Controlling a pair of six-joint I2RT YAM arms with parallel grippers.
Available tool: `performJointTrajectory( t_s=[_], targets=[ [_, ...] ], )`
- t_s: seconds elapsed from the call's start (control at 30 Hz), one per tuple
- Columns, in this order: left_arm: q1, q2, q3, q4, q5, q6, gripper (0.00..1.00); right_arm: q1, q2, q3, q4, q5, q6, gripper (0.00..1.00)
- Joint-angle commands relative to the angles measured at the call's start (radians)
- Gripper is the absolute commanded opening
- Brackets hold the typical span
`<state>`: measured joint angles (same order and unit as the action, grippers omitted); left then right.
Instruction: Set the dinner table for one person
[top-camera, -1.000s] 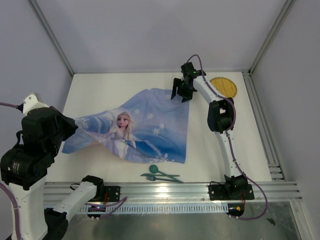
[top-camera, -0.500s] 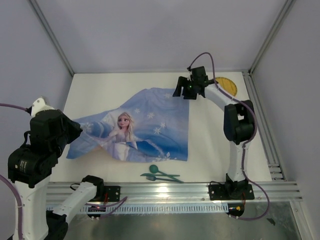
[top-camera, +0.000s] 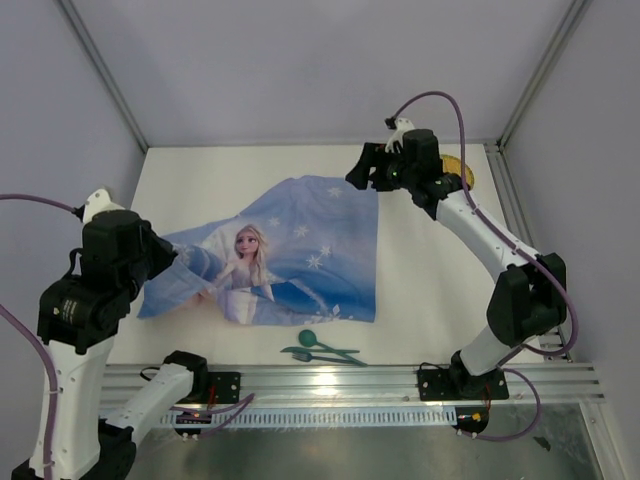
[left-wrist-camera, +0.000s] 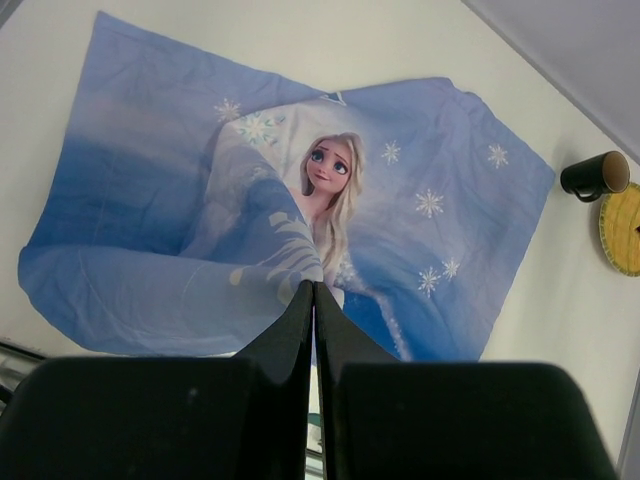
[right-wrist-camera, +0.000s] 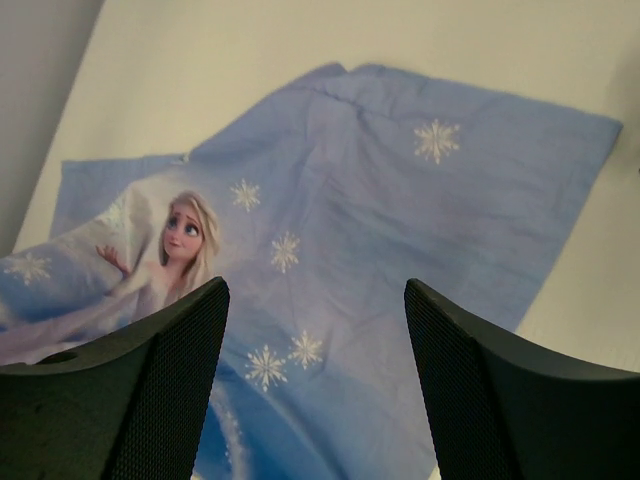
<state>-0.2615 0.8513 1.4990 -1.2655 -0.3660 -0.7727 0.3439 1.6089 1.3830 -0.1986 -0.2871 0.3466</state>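
Note:
The dinner table (top-camera: 430, 270) is a white top with silver rails. A blue printed cloth (top-camera: 300, 240) lies spread on it, its left part rumpled and drawn up. My left gripper (top-camera: 170, 260) is shut on the cloth's left edge. In the left wrist view the cloth (left-wrist-camera: 420, 190) rises in a fold to the closed left gripper (left-wrist-camera: 313, 287). My right gripper (top-camera: 366, 176) hovers open over the cloth's far right corner. In the right wrist view the right gripper (right-wrist-camera: 315, 300) has nothing between its fingers, only the cloth (right-wrist-camera: 400, 220) below.
A yellow plate (top-camera: 458, 172) sits at the far right, partly behind the right arm, and the plate (left-wrist-camera: 622, 228) also shows in the left wrist view beside a dark cup (left-wrist-camera: 595, 175). A green spoon and fork (top-camera: 322, 348) lie near the front rail.
The right arm's elbow has swung out to the right while its open gripper stayed over the cloth's far corner. The left gripper has shifted right and nearer, dragging the cloth's left edge.

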Motion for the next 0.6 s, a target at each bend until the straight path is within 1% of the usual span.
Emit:
performJointTrajectory(
  t_s=[0.0,0.03,0.07,0.13,0.2,0.23,0.27,0.33,0.47,0.57],
  targets=[
    [-0.001,0.011,0.000,0.068,0.001,0.032,0.00,0.046,-0.029,-0.039,-0.143,0.077,-0.064,0.75],
    [0.001,0.014,-0.002,0.069,-0.001,0.033,0.00,0.058,-0.029,-0.038,-0.180,0.094,-0.080,0.75],
    [0.001,0.014,-0.003,0.074,-0.001,0.035,0.00,0.073,-0.029,-0.035,-0.256,0.121,-0.092,0.75],
    [0.001,0.017,-0.006,0.078,-0.007,0.035,0.00,0.131,-0.024,-0.027,-0.364,0.198,-0.161,0.75],
    [0.001,0.015,-0.014,0.087,-0.007,0.033,0.00,0.190,-0.014,-0.015,-0.430,0.279,-0.201,0.75],
    [0.001,0.014,-0.019,0.089,-0.007,0.032,0.00,0.205,-0.010,-0.013,-0.474,0.282,-0.205,0.75],
    [0.001,0.015,-0.023,0.092,-0.007,0.032,0.00,0.219,-0.007,-0.010,-0.496,0.319,-0.207,0.75],
    [0.001,0.015,-0.025,0.097,-0.007,0.033,0.00,0.254,0.003,-0.003,-0.544,0.327,-0.207,0.75],
    [0.001,0.025,-0.019,0.098,-0.010,0.041,0.00,0.297,0.042,0.028,-0.662,0.339,-0.167,0.75],
    [0.001,0.025,-0.016,0.101,-0.011,0.043,0.00,0.317,0.066,0.019,-0.740,0.356,-0.063,0.75]
  ],
)
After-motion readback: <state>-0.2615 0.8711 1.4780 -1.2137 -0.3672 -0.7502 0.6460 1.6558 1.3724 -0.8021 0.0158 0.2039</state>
